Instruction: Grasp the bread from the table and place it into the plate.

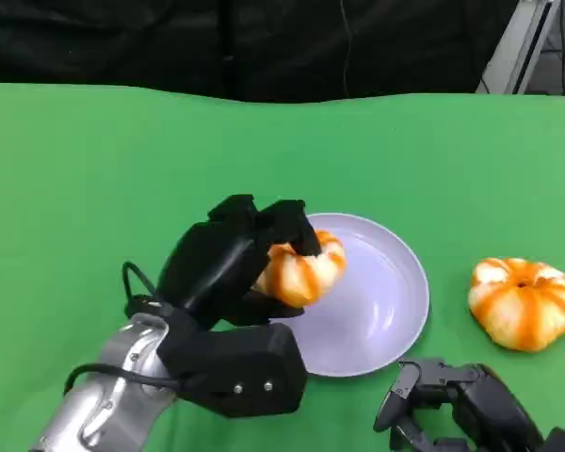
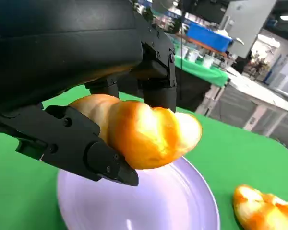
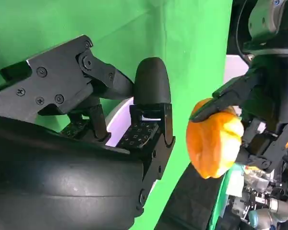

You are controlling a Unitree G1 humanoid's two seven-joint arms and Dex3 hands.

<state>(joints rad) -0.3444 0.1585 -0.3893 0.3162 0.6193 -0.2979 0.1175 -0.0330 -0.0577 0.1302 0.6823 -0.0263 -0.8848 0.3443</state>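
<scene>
The left forearm (image 1: 99, 405) is a rounded silver shell with a dull metallic sheen, and thin black cables (image 1: 137, 278) loop along it to the wrist. A boxy matte black block with small pale screws on its face sits at that wrist. The left hand (image 1: 231, 259) is glossy black plastic with a smooth, rounded back and blocky, angular fingers (image 2: 91, 153) dotted with small round screw heads. The right hand (image 1: 452, 400) is built the same way in black, with flat linked plates, cross-head screws and a rounded fingertip (image 3: 152, 81) above a pad with a fine dimpled grid.
</scene>
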